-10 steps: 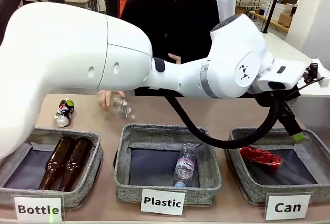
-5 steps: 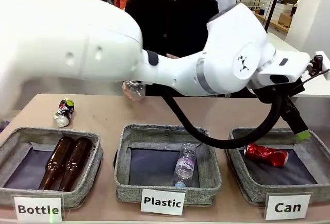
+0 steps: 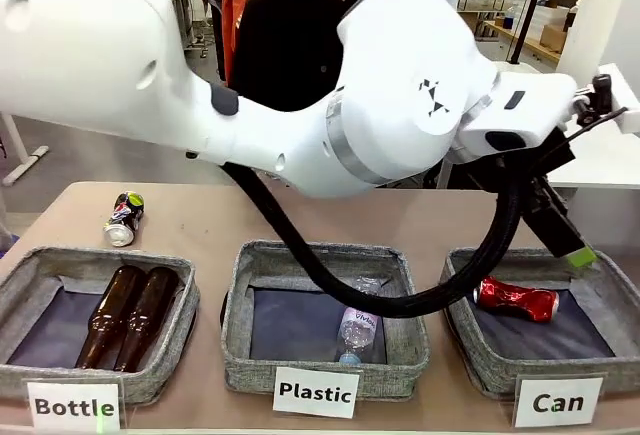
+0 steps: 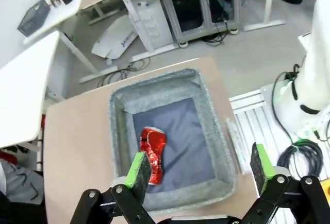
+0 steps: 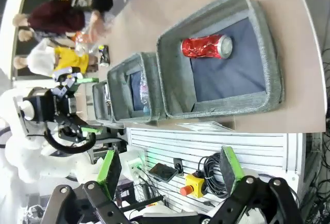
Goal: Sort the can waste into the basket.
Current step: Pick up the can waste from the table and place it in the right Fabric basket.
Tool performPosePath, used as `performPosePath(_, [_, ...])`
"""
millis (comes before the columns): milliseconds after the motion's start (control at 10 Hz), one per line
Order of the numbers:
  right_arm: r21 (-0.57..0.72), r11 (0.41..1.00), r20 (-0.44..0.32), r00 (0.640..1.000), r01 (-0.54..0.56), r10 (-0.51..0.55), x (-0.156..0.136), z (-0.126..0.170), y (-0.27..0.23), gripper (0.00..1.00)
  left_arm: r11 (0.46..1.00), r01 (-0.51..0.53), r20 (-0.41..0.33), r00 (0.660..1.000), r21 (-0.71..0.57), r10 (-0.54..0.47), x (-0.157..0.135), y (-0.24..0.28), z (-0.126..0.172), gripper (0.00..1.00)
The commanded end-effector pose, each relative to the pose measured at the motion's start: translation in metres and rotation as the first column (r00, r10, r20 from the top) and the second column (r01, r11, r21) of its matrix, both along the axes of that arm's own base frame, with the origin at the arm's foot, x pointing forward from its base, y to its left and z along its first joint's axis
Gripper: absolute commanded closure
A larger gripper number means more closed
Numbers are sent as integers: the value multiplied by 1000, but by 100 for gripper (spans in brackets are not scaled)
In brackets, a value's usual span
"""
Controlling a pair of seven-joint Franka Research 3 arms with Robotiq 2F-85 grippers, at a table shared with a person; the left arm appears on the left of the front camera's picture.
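The red can [image 3: 517, 298] lies on its side in the grey basket [image 3: 470, 345] behind the "Can" sign [image 3: 557, 401]. My left gripper [image 4: 200, 167] hangs open and empty above that basket [image 4: 117, 131], with the red can [image 4: 153, 148] below its left finger. In the front view the left gripper [image 3: 566, 239] is over the basket's far right corner. The dark can [image 3: 124, 217] lies on the table at the far left. My right gripper [image 5: 170, 166] stands open and empty off the table's end, looking at the red can [image 5: 206, 45] in the basket [image 5: 172, 87].
The middle basket [image 3: 236, 330], signed "Plastic", holds a clear plastic bottle [image 3: 357, 325]. The left one [image 3: 160, 375], signed "Bottle", holds two brown glass bottles [image 3: 125, 317]. A person stands at the far side, and my left arm [image 3: 330, 115] spans the table.
The red can has settled flat in the Can basket. My left arm has lifted and swung, its gripper still open. The person's hand with a clear bottle has gone behind the arm.
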State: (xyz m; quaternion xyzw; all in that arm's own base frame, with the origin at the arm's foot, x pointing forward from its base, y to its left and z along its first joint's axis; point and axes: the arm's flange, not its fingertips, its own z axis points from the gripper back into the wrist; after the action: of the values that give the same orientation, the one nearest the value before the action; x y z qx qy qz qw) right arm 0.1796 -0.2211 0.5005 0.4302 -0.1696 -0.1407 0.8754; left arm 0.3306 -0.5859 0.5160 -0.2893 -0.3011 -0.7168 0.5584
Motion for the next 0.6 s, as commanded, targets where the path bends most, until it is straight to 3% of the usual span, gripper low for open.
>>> performPosePath(0, [37,997,21,998,63,-63,-16,5,-25,0,997,74,40,997,-30,-72,14,-13,-19,0])
performPosePath(300, [58,987,82,985,149,-154,-53,12,-68,0,987,159,44,986,-6,-159,39,-70,-32,0])
performPosePath(500, [52,984,87,981,171,-175,-61,8,-83,0,985,173,37,984,-15,-172,43,-79,-38,0])
